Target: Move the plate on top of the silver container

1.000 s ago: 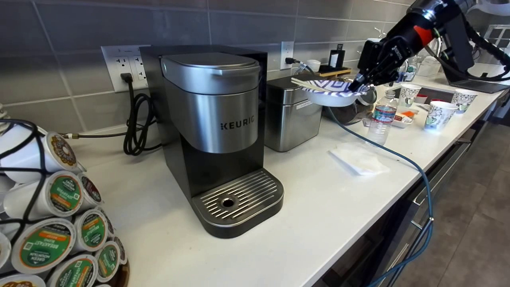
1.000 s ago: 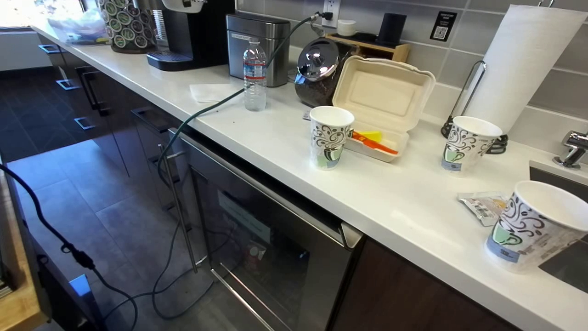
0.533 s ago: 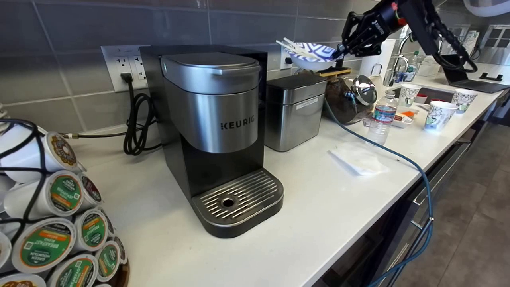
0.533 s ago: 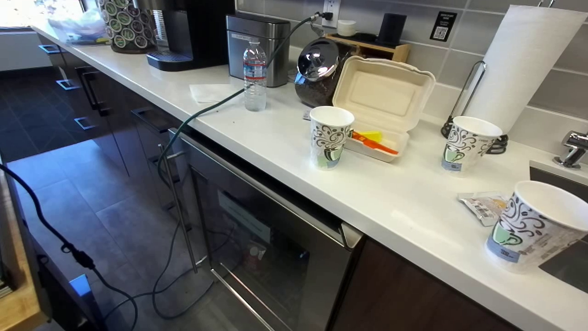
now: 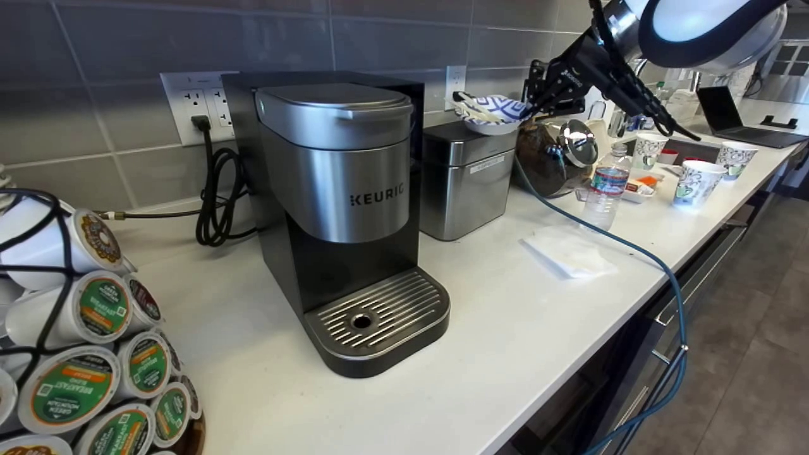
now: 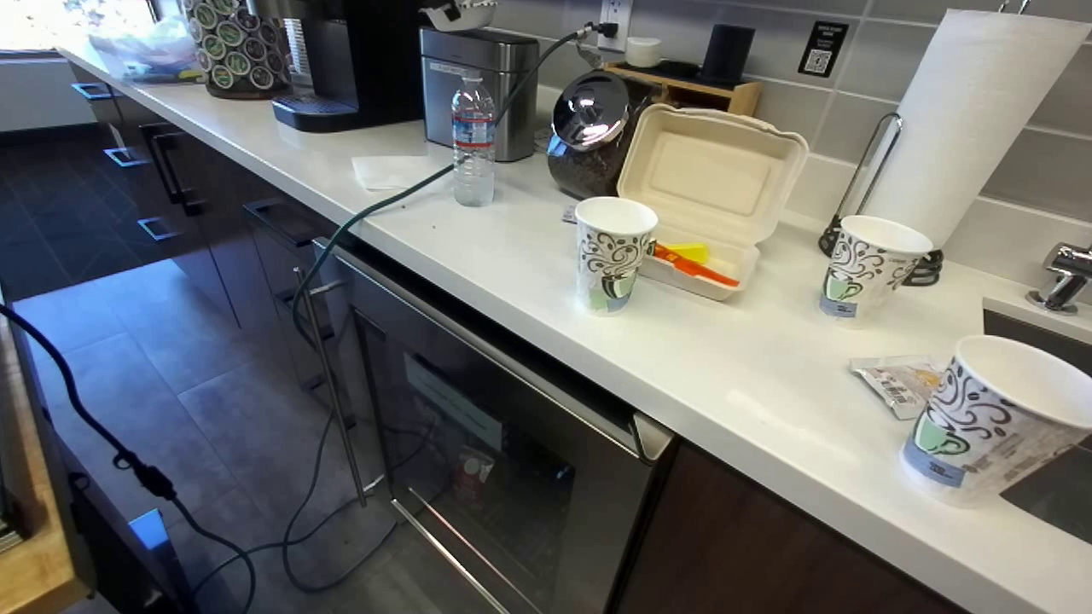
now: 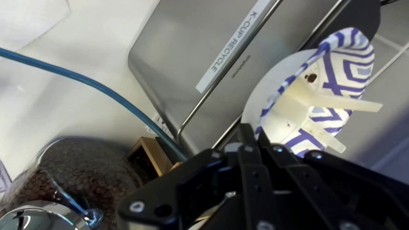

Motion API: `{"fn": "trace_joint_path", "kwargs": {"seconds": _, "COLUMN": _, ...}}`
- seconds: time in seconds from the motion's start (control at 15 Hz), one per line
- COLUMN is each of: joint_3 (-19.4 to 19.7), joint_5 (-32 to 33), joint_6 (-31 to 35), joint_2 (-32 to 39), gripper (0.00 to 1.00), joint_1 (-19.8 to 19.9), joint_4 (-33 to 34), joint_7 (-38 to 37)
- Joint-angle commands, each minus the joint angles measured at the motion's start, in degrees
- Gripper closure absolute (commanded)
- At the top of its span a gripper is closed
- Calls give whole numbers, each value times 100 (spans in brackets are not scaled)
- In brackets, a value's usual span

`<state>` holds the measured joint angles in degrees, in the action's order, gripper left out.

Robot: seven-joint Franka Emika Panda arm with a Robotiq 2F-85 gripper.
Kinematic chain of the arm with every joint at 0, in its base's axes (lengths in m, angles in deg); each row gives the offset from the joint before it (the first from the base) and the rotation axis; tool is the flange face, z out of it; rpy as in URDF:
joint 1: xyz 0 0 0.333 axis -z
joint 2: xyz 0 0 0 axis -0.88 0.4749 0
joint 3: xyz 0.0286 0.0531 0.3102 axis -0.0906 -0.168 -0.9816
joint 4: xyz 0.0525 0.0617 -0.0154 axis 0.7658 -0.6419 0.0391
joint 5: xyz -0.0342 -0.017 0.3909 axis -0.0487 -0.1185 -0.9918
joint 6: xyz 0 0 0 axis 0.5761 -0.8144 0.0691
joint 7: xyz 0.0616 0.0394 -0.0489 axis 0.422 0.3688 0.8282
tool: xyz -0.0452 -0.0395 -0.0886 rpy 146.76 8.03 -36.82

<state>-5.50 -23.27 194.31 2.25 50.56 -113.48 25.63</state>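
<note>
- The gripper [image 7: 255, 132] had its jaws clamped on the edge of the plate [image 5: 507, 110], with the thin rim pinched between them.
- The plate was white with blue shapes. It was right over the top of the silver container [image 5: 471, 189]. I could not tell if its bottom touched.
- Some pale sticks [image 7: 348, 103] lay in the plate, and their ends poked out past the rim. Small brown spots [image 7: 311, 77] showed inside.
- The silver container stood on the white counter [image 5: 379, 404], just beside the big coffee maker [image 5: 351, 183]. Its white label [image 7: 233, 46] said K-CUP RECYCLE.
- A clear jar [image 5: 547, 164] of brown beans [image 7: 35, 187] sat near the container, on the side away from the coffee maker.
- A blue cord [image 7: 80, 77] ran across the counter and hung down over the edge.
- A water bottle [image 5: 608, 183] stood up straight, near a white paper [image 5: 569, 253] on the counter.
- Three paper cups [image 5: 695, 183] stood well apart from the plate.
</note>
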Motion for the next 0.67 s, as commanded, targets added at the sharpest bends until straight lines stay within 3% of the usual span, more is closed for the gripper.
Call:
{"fn": "trace_joint_path", "kwargs": {"seconds": 0.0, "joint_3": -217, "joint_5": -333, "joint_6": -953, "joint_2": 88, "gripper": 99, "joint_1": -71, "joint_4": 702, "joint_7": -271}}
{"fn": "trace_joint_path", "kwargs": {"seconds": 0.27, "joint_3": -490, "joint_5": -288, "joint_6": -1889, "joint_2": 314, "gripper": 99, "joint_1": 102, "joint_4": 1444, "joint_7": -628}}
{"fn": "trace_joint_path", "kwargs": {"seconds": 0.6, "joint_3": -391, "joint_5": -3, "joint_6": -1850, "joint_2": 649, "gripper": 99, "joint_1": 92, "joint_4": 1877, "joint_7": -1289}}
